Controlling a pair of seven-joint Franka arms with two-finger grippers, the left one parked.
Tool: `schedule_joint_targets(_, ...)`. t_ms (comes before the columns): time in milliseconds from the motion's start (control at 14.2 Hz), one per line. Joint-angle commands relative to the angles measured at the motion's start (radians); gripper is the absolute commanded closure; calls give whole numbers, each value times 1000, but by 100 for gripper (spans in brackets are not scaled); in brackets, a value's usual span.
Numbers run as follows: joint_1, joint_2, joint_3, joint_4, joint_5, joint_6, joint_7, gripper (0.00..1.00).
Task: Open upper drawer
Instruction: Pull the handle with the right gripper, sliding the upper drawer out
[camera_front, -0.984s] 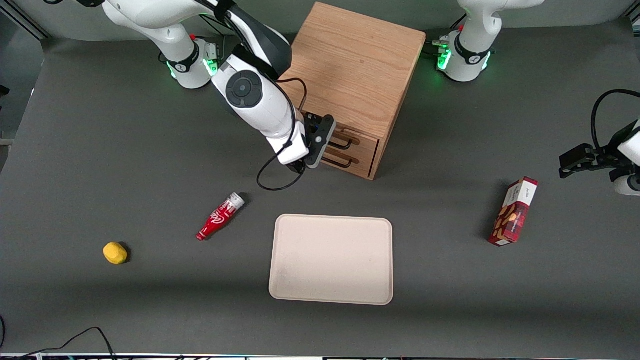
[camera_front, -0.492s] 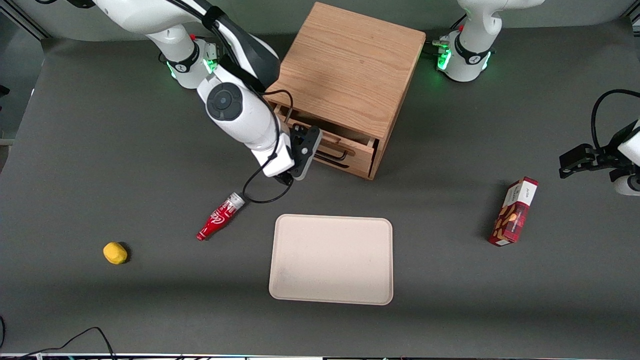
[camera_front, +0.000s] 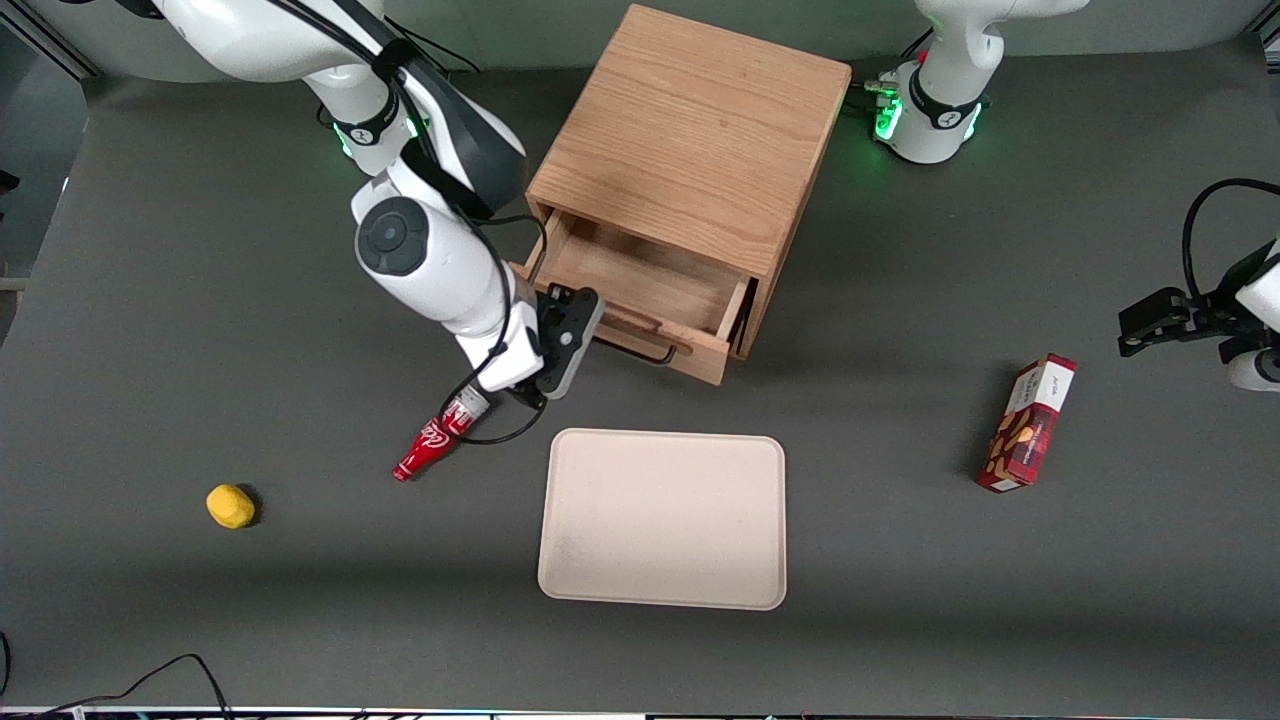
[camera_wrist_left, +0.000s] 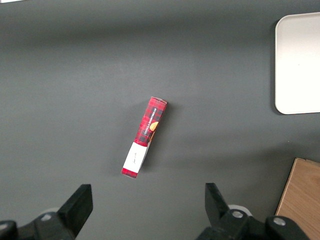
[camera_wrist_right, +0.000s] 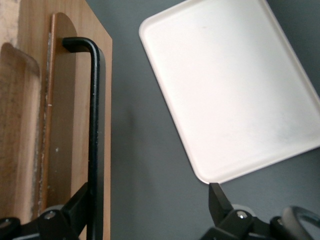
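Note:
The upper drawer (camera_front: 640, 280) of the oak cabinet (camera_front: 690, 130) stands pulled well out, and its empty wooden tray body shows. Its black wire handle (camera_front: 640, 350) runs along the drawer front (camera_front: 655, 345), nearer to the front camera. My right gripper (camera_front: 585, 335) is at the end of the handle toward the working arm's end. In the right wrist view the gripper (camera_wrist_right: 148, 189) is open wide. The handle (camera_wrist_right: 93, 130) lies just inside one finger (camera_wrist_right: 75, 205) against the drawer front (camera_wrist_right: 65, 125); the other finger (camera_wrist_right: 220, 200) is apart from it. The lower drawer is hidden under the upper one.
A beige tray (camera_front: 662, 518) lies on the table nearer to the front camera than the cabinet, also in the right wrist view (camera_wrist_right: 230, 85). A red bottle (camera_front: 440, 440) lies just under my wrist. A yellow object (camera_front: 230, 506) and a red box (camera_front: 1030, 422) lie farther off.
The upper drawer has gone from shut to pulled far out. My gripper has moved with the handle toward the front camera and the working arm's end, now to the right of the red bottle's cap in the front view.

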Motion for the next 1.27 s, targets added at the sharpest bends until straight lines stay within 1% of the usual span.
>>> schedule_joint_targets(0,2,60,-10,70,-15,-4,-26,0)
schedule_joint_targets(562,11,171,-10,219,-15,-4,-15,0)
schedule_joint_targets(984,1,209,-27,274,-17,-4,-29,0)
schedule_joint_targets(1195,1,218,-47,286,-41,-4,-30,0)
